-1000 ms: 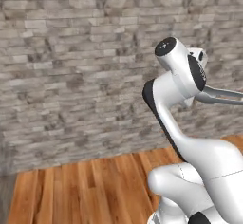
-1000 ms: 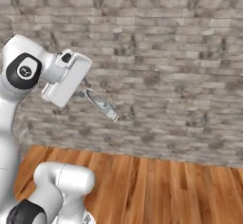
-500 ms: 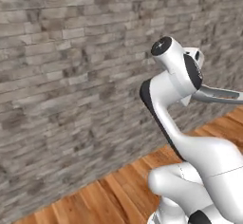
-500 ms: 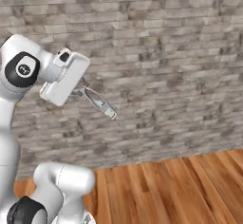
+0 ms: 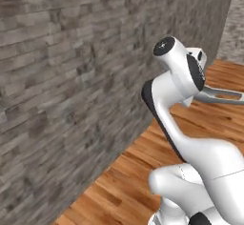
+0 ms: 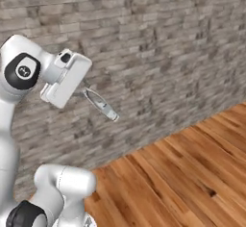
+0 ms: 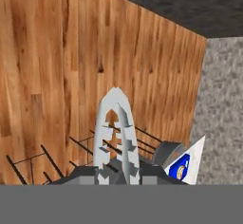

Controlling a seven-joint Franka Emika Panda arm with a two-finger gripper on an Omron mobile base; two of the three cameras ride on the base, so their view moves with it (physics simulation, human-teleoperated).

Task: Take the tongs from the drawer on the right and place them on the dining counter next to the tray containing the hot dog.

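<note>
The whole view is swung along the brick wall (image 6: 158, 53) by the driving base, while the tongs (image 6: 101, 104) are kept clamped in the gripper (image 6: 79, 92), carried toward the dining counter.

Grey tongs (image 5: 224, 95), perhaps carried, jut beyond the arm, over wooden floor (image 5: 143, 171).

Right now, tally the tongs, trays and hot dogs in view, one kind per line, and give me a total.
Silver metal tongs, held in the gripper: 1
Small bright blue rectangular tray: 1
Tiny hot dog in a tan bun, on that tray: 1
Total: 3
</note>
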